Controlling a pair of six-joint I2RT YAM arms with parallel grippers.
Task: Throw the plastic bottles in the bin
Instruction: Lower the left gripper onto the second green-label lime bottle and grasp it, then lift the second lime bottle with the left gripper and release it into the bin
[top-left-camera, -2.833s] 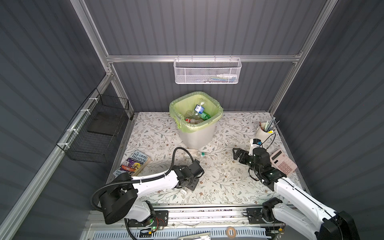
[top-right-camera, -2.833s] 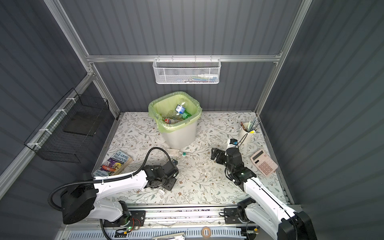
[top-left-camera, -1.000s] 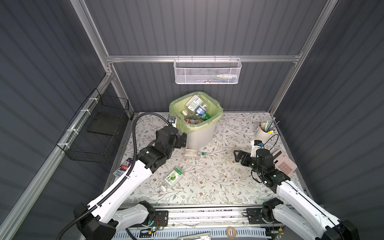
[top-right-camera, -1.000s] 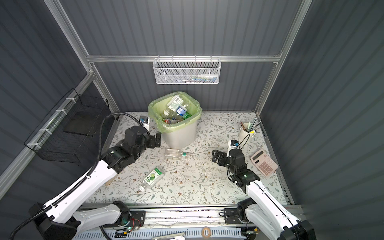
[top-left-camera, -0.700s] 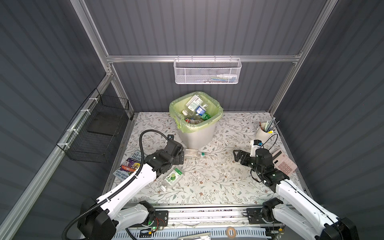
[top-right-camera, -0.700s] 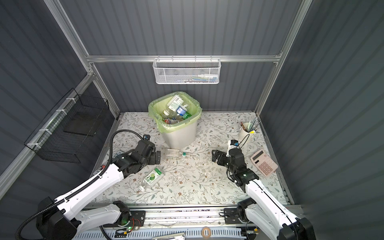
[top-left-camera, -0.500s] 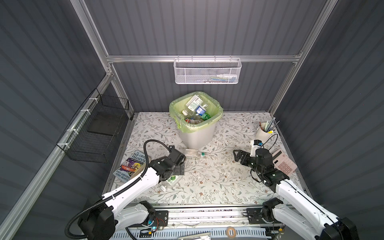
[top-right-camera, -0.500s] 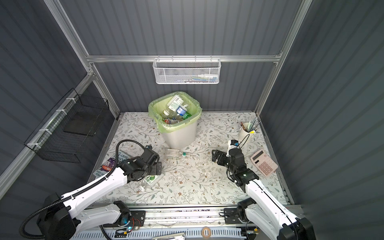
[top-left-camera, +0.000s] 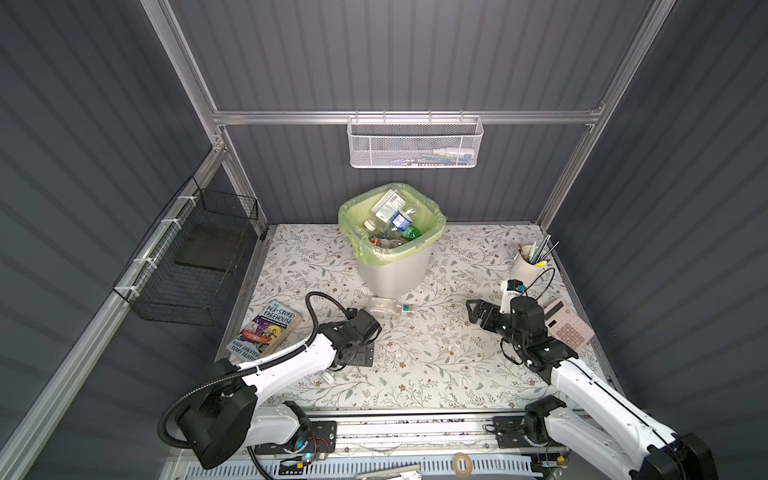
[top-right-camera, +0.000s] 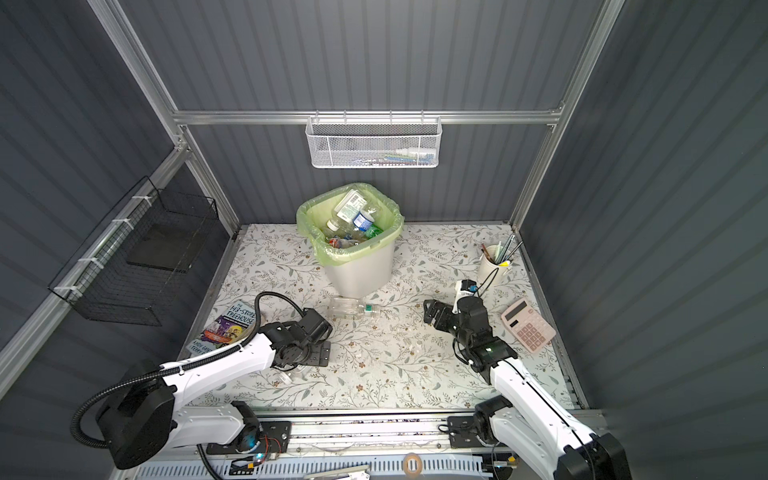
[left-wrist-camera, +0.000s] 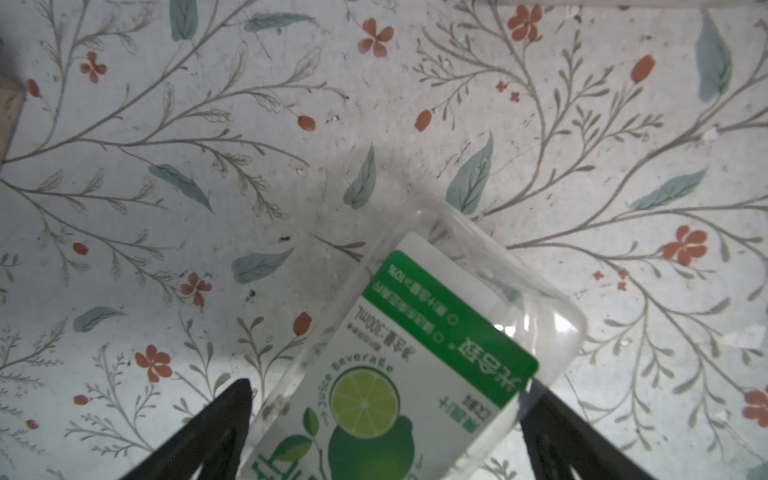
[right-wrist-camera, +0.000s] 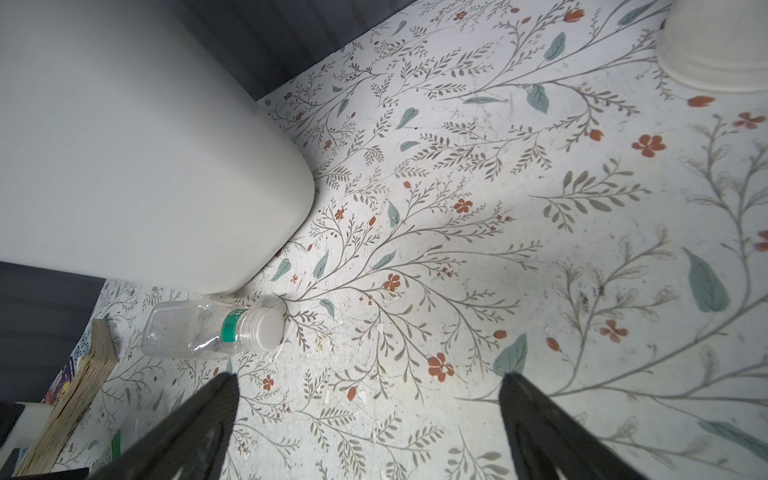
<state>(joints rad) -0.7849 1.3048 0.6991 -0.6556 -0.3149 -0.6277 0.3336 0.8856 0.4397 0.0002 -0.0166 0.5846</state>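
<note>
1. Top views first. The left gripper (top-left-camera: 358, 356) is down low over the floral table (top-left-camera: 436, 374) and points straight at it. It covers most of the lime juice bottle (top-left-camera: 330, 376), so only the white cap end pokes out on the near side of the gripper. Can't judge the jaws from up here.
2. Same views. The right gripper (top-right-camera: 434, 313) hangs a bit above the table, fingers spread wide, with nothing in them. The clear bottle (top-left-camera: 390, 308) lies on its side well ahead of its fingertips, just beside the foot of the bin (top-left-camera: 390, 274). The bin stands beyond both grippers with a heap of plastic bottles (top-left-camera: 392, 222) inside its green liner. A pink calculator (top-left-camera: 567, 328) sits beside the right arm.
3. Left wrist. The fingers (left-wrist-camera: 224, 424) are about as far apart as they go. The lime juice bottle (left-wrist-camera: 415, 353) lies flat on the table between them, green-and-white label up, its base sticking out past the fingertips. There's a clear gap at one finger, and I can't tell if the other one touches. Either way, it isn't clamped.
4. Right wrist. The fingers (right-wrist-camera: 208, 415) are wide apart with only bare table between them. The clear bottle (right-wrist-camera: 208, 332), with a white cap and teal neck band, lies ahead of one fingertip, next to the bin wall (right-wrist-camera: 145, 145). A book (right-wrist-camera: 70, 399) lies off to that same side.
</note>
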